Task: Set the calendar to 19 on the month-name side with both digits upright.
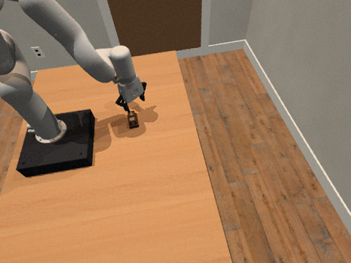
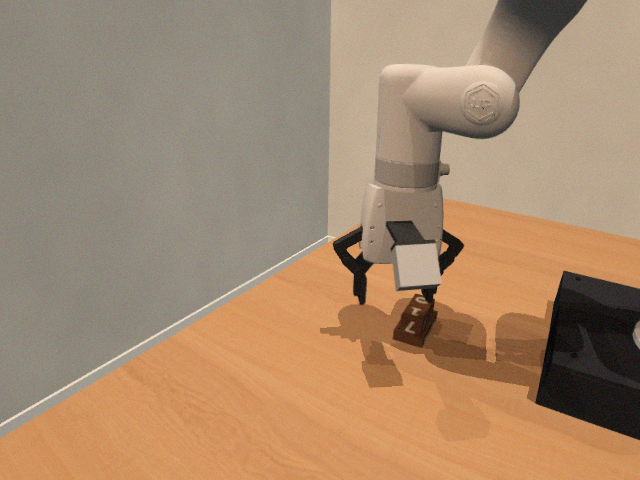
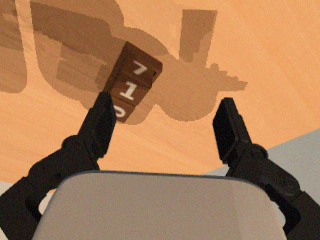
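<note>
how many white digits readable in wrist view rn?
2 clear: a 7 on the far part of the calendar block, a 1 below it. A third mark is partly hidden behind a finger.

Dark brown calendar cubes [image 3: 131,82] are showing white digits against a light orange, wood-grained table [image 1: 113,215]. Beside the cubes, black fingers are projecting from the gripper [image 2: 395,298], whose housing is showing off-white like the arm [image 2: 408,129] above it. Beyond the cubes, a matte black base block [image 1: 83,153] is carrying the arm's silver flange [image 1: 59,131]. Grey walls [image 2: 155,155] with white skirting are framing weathered brown floorboards [image 1: 251,134].
</note>
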`<action>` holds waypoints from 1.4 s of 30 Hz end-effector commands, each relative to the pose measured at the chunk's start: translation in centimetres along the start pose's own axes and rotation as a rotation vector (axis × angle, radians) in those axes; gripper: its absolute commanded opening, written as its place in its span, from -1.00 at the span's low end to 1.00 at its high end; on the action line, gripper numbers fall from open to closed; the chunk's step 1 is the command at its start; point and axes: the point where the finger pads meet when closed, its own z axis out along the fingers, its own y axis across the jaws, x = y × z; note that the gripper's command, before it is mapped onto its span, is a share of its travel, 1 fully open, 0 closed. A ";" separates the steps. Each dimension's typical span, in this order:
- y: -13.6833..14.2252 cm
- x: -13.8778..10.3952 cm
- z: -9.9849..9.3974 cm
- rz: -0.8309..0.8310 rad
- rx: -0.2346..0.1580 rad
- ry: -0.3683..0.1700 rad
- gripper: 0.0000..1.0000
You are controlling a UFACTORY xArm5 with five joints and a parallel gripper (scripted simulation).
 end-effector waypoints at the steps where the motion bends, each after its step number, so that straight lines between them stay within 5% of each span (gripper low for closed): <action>1: 0.6 0.2 0.0 0.087 -0.003 -0.001 1.00; 6: 2.4 1.1 0.2 0.119 -0.002 0.000 1.00; 42: 2.4 1.1 0.2 0.119 -0.002 0.000 1.00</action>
